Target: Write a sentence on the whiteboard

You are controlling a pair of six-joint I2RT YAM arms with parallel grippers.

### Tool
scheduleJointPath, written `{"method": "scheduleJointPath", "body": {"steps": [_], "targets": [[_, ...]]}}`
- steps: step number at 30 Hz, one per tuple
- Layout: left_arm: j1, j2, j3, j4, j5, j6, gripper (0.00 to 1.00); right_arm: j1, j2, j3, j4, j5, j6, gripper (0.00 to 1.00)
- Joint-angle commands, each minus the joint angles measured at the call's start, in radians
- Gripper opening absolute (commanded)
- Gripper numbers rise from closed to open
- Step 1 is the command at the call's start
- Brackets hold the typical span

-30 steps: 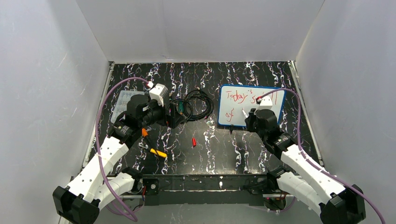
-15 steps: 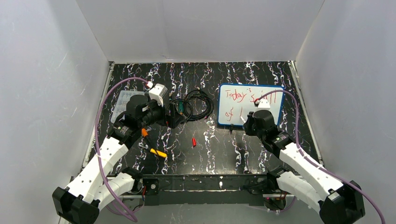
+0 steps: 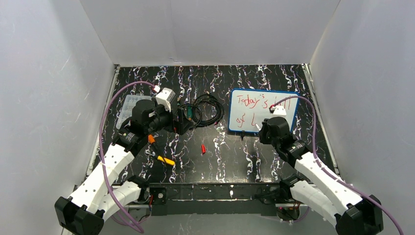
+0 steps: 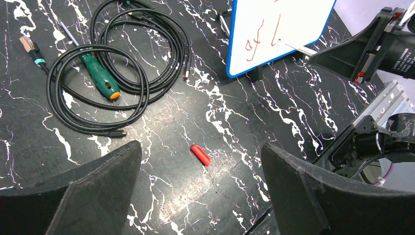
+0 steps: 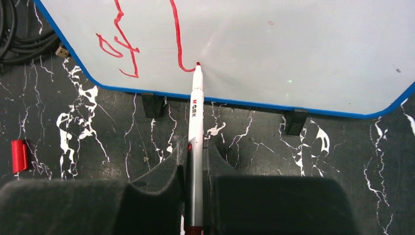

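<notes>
The whiteboard (image 3: 243, 110), white with a blue frame, lies at the back right. It also shows in the right wrist view (image 5: 293, 54) and the left wrist view (image 4: 298, 24). The sentence (image 3: 248, 101) is red lettering: "Today's" and more on top, "of" (image 5: 117, 49) and a new L-shaped stroke below. My right gripper (image 3: 263, 127) (image 5: 195, 152) is shut on a white marker (image 5: 195, 117). The marker's red tip touches the board at the stroke's end. My left gripper (image 3: 183, 120) (image 4: 200, 146) is open and empty, over the table left of the board.
A red marker cap (image 3: 203, 149) (image 4: 200, 155) lies on the black marbled table. A black cable coil (image 3: 205, 110) and a green screwdriver (image 4: 100, 81) lie left of the board. A clear plastic box (image 3: 129, 105) sits at the far left, with orange and yellow tools (image 3: 166, 160) nearer.
My right gripper has drawn the marker down toward the board's near edge and slightly right, leaving a new red stroke after "of". The left arm has not moved.
</notes>
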State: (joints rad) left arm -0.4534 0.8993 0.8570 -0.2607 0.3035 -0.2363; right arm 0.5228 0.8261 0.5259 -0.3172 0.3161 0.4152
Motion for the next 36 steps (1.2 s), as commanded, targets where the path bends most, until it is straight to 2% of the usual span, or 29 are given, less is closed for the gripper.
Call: {"method": "scheduleJointPath", "body": {"steps": [1, 12, 36], "targets": [[0.007, -0.02, -0.013, 0.011, 0.015, 0.0, 0.9, -0.006, -0.05, 0.044, 0.032, 0.054, -0.014, 0.01], [0.007, -0.013, -0.013, 0.011, 0.016, 0.0, 0.9, -0.006, -0.018, 0.047, 0.102, 0.068, -0.051, 0.01], [0.007, -0.017, -0.014, 0.012, 0.019, 0.0, 0.9, -0.006, 0.039, 0.017, 0.011, 0.028, 0.025, 0.01]]}}
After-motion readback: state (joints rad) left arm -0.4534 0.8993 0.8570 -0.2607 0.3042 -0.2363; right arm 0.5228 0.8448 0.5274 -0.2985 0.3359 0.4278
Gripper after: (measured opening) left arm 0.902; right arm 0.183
